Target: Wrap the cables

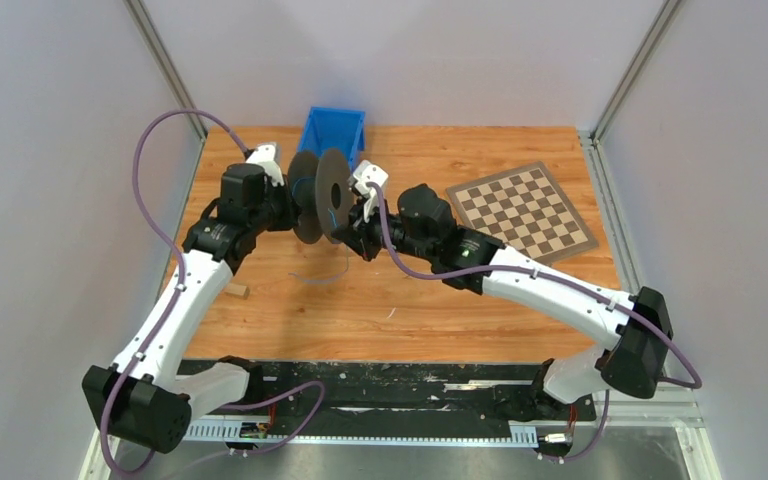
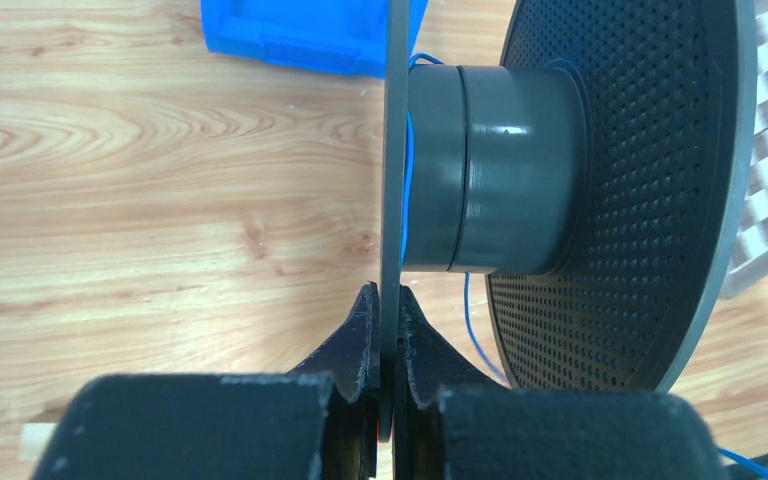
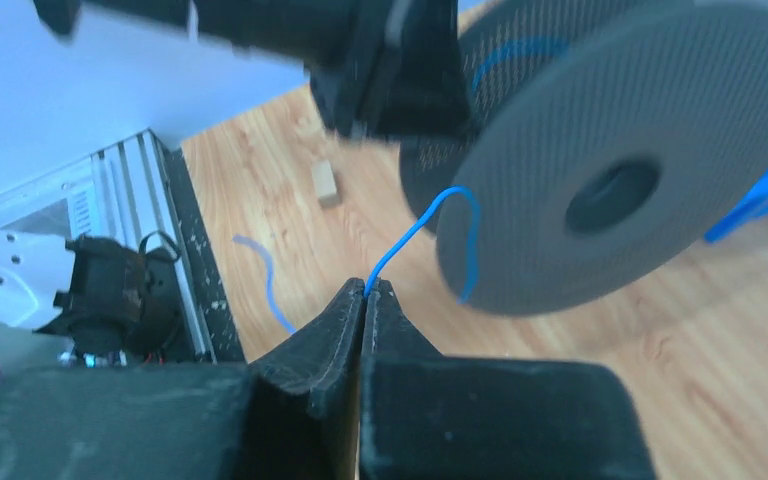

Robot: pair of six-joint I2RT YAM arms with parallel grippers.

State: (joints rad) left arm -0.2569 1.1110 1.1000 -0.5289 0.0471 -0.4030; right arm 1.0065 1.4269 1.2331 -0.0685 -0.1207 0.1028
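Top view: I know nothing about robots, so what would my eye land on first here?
A dark spool stands out first, held on edge mid-table, with the left jaws clamped on one disc's rim. Next comes the thin blue wire, pinched in the shut right jaws and looping across the spool's face. Behind the spool sits a blue bin, and a checkerboard lies to the right.

Thin blue flexible wire [image 3: 400,248]: one stretch is pinched in the tips of the right end effector [image 3: 364,292] and arches in a tight loop over the rim of the black perforated plastic spool [image 3: 680,100]. Another strand hugs the hub by one flange. The loose tail curls above the wooden tabletop [image 3: 660,350].
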